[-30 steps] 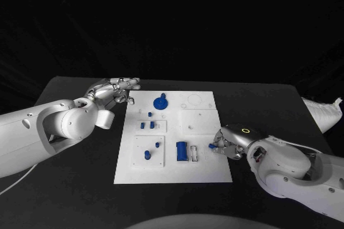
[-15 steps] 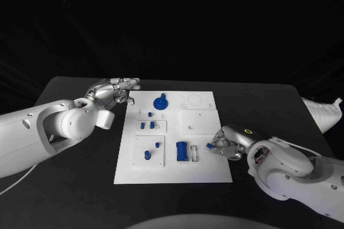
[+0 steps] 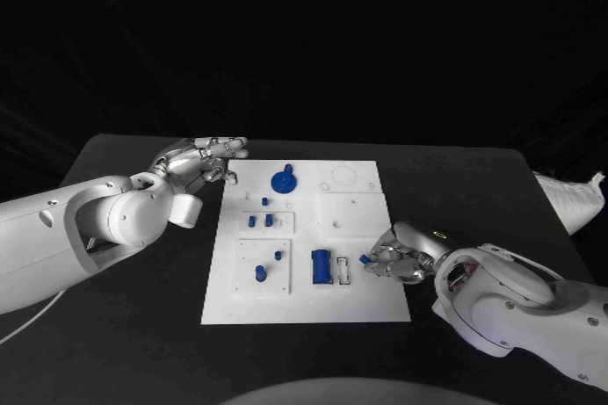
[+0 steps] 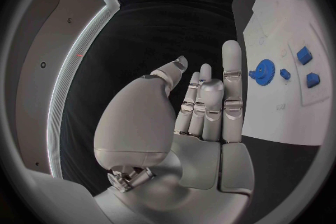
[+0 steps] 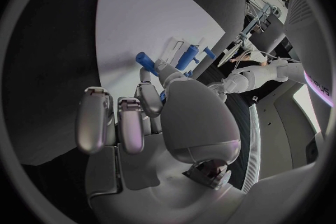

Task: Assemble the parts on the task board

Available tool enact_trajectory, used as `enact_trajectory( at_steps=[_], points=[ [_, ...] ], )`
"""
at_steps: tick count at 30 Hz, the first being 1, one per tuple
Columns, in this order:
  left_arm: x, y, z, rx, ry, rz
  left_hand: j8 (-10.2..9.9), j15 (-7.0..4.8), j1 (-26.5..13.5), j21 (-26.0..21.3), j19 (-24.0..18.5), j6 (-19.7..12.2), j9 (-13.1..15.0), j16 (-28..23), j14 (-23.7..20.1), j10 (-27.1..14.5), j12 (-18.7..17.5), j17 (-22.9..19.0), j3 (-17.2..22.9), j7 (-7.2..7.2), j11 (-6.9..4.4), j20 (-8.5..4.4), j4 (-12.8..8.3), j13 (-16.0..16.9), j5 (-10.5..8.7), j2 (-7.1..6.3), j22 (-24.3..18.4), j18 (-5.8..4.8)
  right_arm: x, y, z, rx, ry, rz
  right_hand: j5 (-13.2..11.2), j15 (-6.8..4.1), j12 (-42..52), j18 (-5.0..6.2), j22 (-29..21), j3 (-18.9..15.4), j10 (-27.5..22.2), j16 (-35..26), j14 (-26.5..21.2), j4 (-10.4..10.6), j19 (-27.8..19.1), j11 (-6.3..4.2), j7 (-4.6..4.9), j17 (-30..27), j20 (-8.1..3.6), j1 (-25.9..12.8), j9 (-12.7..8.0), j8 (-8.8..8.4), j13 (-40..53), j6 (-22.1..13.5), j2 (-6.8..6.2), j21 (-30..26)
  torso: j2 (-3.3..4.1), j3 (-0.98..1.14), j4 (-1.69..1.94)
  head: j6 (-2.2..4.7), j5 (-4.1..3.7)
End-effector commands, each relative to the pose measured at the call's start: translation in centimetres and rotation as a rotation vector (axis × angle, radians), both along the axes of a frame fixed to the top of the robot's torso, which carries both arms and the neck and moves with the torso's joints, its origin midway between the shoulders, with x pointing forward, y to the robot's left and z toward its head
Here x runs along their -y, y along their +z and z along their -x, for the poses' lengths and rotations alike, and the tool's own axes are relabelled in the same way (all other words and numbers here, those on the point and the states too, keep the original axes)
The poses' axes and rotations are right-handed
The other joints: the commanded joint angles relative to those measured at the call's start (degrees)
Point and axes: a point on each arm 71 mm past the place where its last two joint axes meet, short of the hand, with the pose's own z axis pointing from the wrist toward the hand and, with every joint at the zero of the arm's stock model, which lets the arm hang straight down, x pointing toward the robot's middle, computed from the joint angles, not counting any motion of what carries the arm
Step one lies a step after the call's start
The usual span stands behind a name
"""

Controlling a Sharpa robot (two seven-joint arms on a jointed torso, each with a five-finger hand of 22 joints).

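Observation:
The white task board [image 3: 361, 207] lies in the middle of the black table. On it are a blue gear [image 3: 286, 180], a blue block [image 3: 322, 267] beside a narrow slot [image 3: 343, 271], and small blue pegs [image 3: 260, 220]. My right hand [image 3: 399, 260] hovers at the board's near right edge and pinches a small blue peg [image 3: 369, 259] just right of the slot. The right wrist view shows that peg [image 5: 145, 60] sticking out from the fingertips [image 5: 149, 91] over the board [image 5: 140, 17]. My left hand [image 3: 203, 159] hangs by the board's far left corner, fingers extended, holding nothing [image 4: 203, 106].
A raised panel at the near left of the board carries two more blue pegs [image 3: 260, 271]. A round outline [image 3: 342, 177] marks the far right of the board. The left wrist view shows the gear [image 4: 263, 74] and small blue pieces [image 4: 305, 56]. Bare black table surrounds the board.
My right hand has shifted a little to the left with the blue peg, closer to the narrow slot. The left hand has stayed still.

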Motion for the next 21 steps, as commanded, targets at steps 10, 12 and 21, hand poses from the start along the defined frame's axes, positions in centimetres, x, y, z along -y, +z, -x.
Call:
enact_trajectory(
  at_steps=[10,12,21],
  points=[
    [0.4,0.1,0.1,0.007,-0.024,0.010,0.23,0.04,0.10,-0.36,-0.18,-0.30,0.02,-0.52,-0.65,-0.59,0.44,-0.32,-0.34,0.03,0.07,0.37,0.10,0.07,0.27,0.62,-0.13,1.05,-1.4,-0.5,0.4,-0.136,-0.057,-0.112,3.35,-0.53,0.36,-0.80,0.68,-0.27,2.74,0.69,5.06,1.90,0.42,-1.98,-1.03,11.70,-0.34,-4.17,0.90,0.97,0.54,2.21,-0.28,0.72,-0.02,-0.02,0.01,-0.19,0.10],
    [0.4,0.1,0.1,0.007,-0.024,0.010,0.23,0.04,0.10,-0.36,-0.18,-0.30,0.02,-0.52,-0.65,-0.59,0.44,-0.32,-0.34,0.03,0.07,0.37,0.10,0.07,0.27,0.62,-0.13,1.05,-1.5,-0.6,0.4,-0.140,-0.057,-0.114,3.50,-0.57,0.32,-0.81,0.70,-0.32,2.77,0.71,5.07,2.05,0.43,-2.03,-1.08,11.73,-0.37,-4.44,0.99,1.04,0.52,2.32,-0.28,0.73,-0.02,-0.01,-0.01,-0.17,0.12],
    [0.4,0.1,0.2,0.006,-0.025,0.010,0.23,0.04,0.10,-0.36,-0.18,-0.30,0.02,-0.52,-0.65,-0.59,0.44,-0.32,-0.34,0.03,0.07,0.37,0.10,0.07,0.27,0.62,-0.13,1.05,-2.1,-0.8,0.1,-0.155,-0.061,-0.128,3.71,-0.65,0.29,-0.81,0.75,-0.43,2.81,0.70,5.06,2.21,0.45,-2.14,-1.24,11.71,-0.44,-4.82,1.19,1.27,0.54,2.60,-0.40,0.77,-0.01,0.01,-0.02,-0.19,0.07]
  ],
)
